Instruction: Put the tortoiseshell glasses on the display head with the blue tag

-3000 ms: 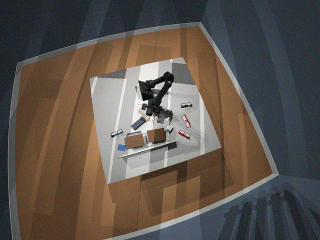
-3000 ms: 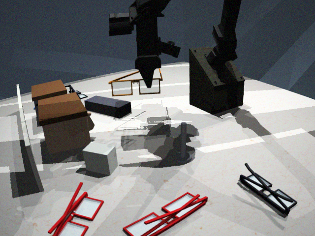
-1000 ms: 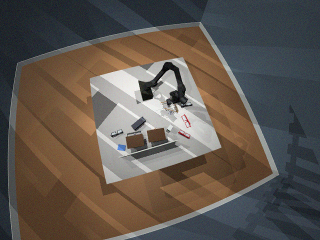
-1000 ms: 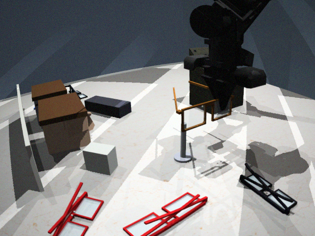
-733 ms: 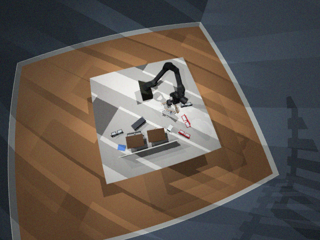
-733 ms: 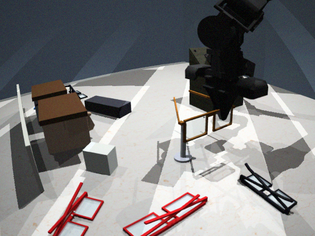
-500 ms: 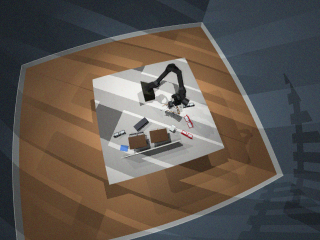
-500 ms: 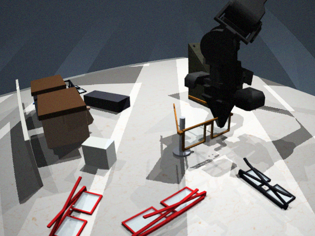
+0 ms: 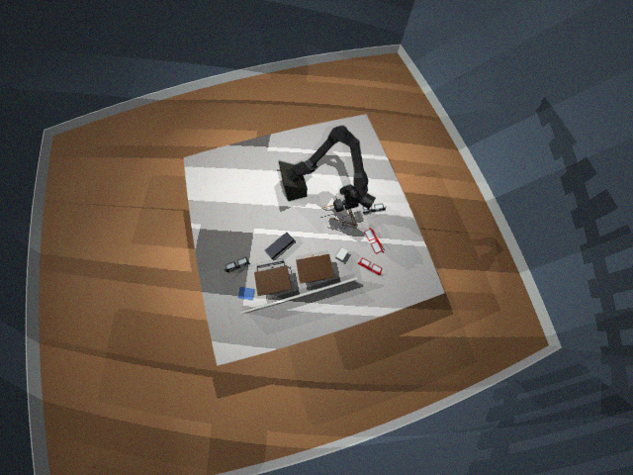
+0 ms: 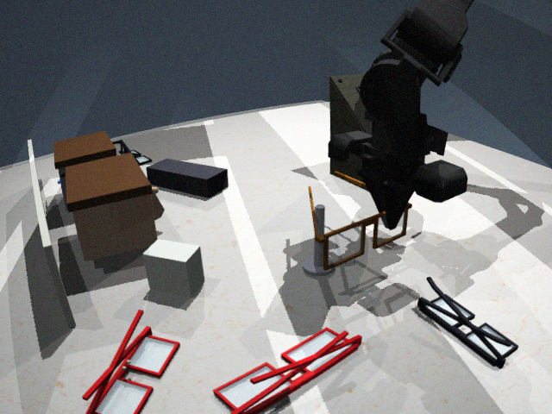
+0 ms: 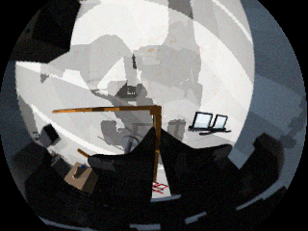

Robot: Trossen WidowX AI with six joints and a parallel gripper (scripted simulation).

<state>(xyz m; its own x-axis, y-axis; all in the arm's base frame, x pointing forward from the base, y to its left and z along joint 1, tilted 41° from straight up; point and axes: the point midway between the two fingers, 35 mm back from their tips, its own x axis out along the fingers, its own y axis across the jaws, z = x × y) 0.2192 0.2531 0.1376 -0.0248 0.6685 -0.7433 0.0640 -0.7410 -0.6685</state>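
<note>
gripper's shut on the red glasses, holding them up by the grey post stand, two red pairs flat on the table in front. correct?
Not quite. The gripper is shut on the tortoiseshell glasses, not a red pair; the exterior view shows their brown frame held up by the grey post stand. Both red pairs lie flat on the table in front.
</note>
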